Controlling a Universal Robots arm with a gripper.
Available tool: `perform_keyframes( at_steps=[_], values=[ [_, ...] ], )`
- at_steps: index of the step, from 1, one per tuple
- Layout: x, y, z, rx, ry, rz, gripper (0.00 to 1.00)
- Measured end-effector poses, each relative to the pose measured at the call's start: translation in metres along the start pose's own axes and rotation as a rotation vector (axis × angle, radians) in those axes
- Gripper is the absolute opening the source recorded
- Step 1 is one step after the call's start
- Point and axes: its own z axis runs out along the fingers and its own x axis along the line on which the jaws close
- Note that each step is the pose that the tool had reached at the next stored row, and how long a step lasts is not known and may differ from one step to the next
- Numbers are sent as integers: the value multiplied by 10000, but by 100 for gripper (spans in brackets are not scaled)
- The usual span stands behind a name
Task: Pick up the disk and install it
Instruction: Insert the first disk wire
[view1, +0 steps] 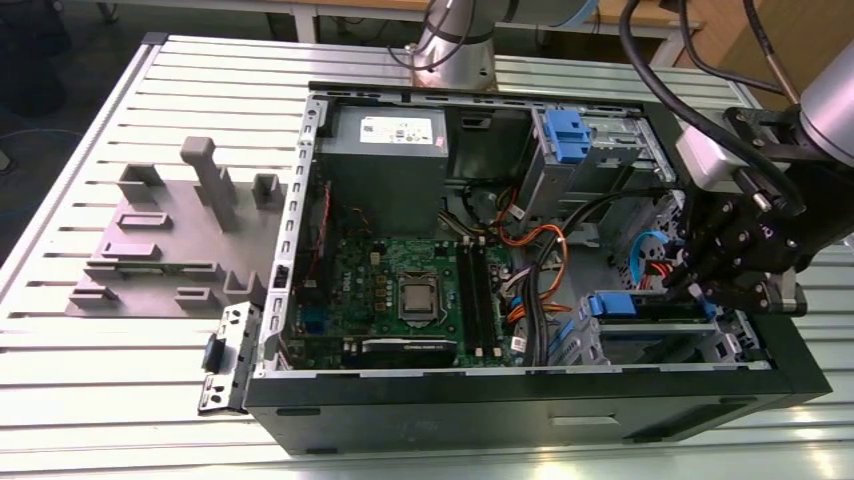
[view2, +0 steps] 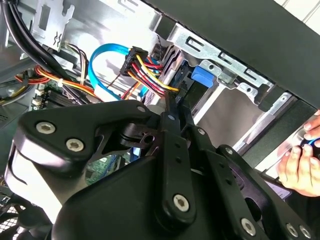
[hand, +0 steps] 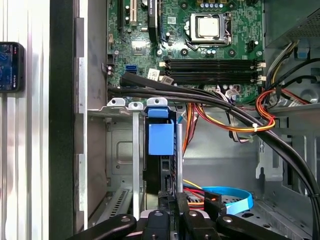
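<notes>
Now my gripper (hand: 170, 212) seems clenched on the disk (hand: 161, 150), held on edge, long axis running straight into the drive bay (hand: 134, 150).

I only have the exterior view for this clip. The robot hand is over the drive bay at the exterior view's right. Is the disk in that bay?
Observer: In the first wrist view the disk stands on edge between the bay's metal guides, blue tab toward the motherboard.
Operator: Where is the hand relative to it?
Observer: The robot hand sits at the disk's end opposite that tab.
Operator: Anyone nearby?
Observer: The second wrist view shows a person's fingers just beyond the case's black wall.
</notes>
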Motion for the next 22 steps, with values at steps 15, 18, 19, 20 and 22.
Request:
perform_keyframes(
  at_steps=[15, 18, 19, 20, 22],
  values=[
    [13, 0, 7, 2, -20, 161, 17],
    [14, 1, 8, 2, -31, 182, 17],
    [14, 1, 9, 2, -36, 194, 17],
    [14, 1, 9, 2, -42, 207, 17],
    [14, 1, 10, 3, -49, 249, 17]
  ],
)
